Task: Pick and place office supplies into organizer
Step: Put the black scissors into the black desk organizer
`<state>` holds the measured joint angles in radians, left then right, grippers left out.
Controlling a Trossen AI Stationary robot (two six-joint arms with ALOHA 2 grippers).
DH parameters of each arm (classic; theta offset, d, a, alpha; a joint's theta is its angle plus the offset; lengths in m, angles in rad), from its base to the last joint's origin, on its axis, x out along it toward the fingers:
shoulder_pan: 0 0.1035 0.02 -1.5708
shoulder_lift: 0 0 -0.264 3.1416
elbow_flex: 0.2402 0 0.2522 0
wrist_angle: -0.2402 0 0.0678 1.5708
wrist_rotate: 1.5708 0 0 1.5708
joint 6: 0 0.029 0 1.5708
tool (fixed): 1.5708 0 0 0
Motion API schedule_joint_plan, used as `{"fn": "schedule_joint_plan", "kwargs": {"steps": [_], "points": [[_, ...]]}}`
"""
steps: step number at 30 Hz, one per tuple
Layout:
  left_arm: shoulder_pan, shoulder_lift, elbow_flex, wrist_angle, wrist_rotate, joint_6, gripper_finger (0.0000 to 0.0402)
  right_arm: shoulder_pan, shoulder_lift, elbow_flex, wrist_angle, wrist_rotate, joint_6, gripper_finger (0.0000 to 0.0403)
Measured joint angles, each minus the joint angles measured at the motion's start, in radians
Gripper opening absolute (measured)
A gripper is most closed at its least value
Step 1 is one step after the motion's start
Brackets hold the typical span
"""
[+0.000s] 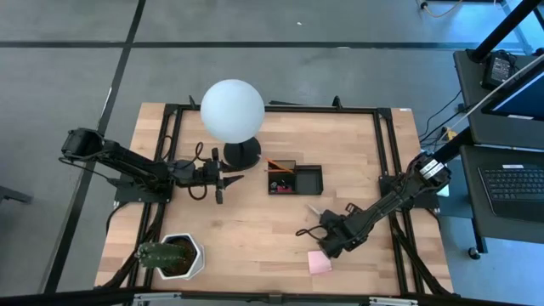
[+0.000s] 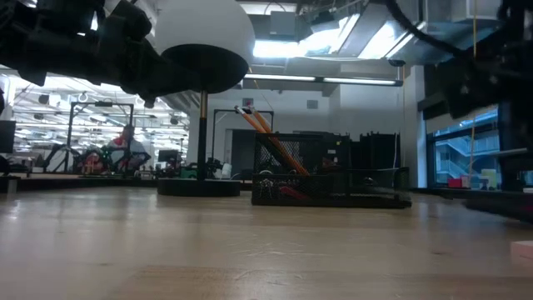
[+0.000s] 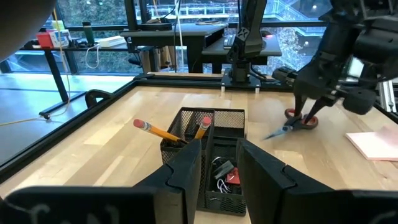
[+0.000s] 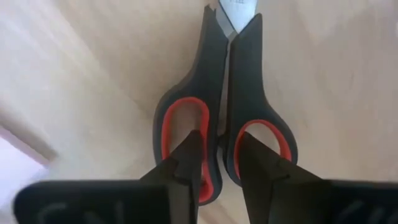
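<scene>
Pencils (image 3: 155,131) already standing in organizer (image 1: 295,179); right gripper (image 4: 214,163) closing narrow jaws on scissors (image 4: 225,118); sticky-note pad (image 1: 320,263) waiting; left gripper (image 3: 219,171) hovering, jaws parted, empty.

A robotics lab or workshop — a wooden bench (image 1: 255,229) in a black frame on bare grey floor, desks with a laptop (image 1: 514,183) beside it, more rigs and strip lights beyond.
</scene>
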<state>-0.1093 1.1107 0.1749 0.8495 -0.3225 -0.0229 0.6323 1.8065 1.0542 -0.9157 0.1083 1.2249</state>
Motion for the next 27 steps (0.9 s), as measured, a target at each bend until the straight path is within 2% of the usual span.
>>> {"fn": "schedule_joint_plan", "kwargs": {"steps": [5,11,15,19,23,27], "points": [[0.000,0.000,0.000,0.000,0.000,0.000,0.0098,-0.002,-0.052,0.020,-0.004,0.031,-0.034,0.0079],[0.000,0.000,0.000,0.008,0.000,0.000,0.0098,-0.003,-0.173,0.021,0.002,0.149,-0.059,0.0079],[0.000,0.000,0.000,0.008,0.001,0.000,0.0098,-0.002,-0.258,0.023,0.011,0.317,-0.092,0.0079],[0.000,0.000,0.000,0.024,0.001,0.014,0.0098,-0.003,-0.325,0.024,0.051,0.530,-0.160,0.0079],[-0.020,0.000,0.000,0.044,0.007,0.093,0.0098,-0.005,-0.362,0.024,0.135,0.730,-0.260,0.0079],[-0.072,0.000,0.000,0.081,0.063,0.199,0.0098,-0.016,-0.363,0.022,0.225,0.877,-0.376,0.0080]]}}
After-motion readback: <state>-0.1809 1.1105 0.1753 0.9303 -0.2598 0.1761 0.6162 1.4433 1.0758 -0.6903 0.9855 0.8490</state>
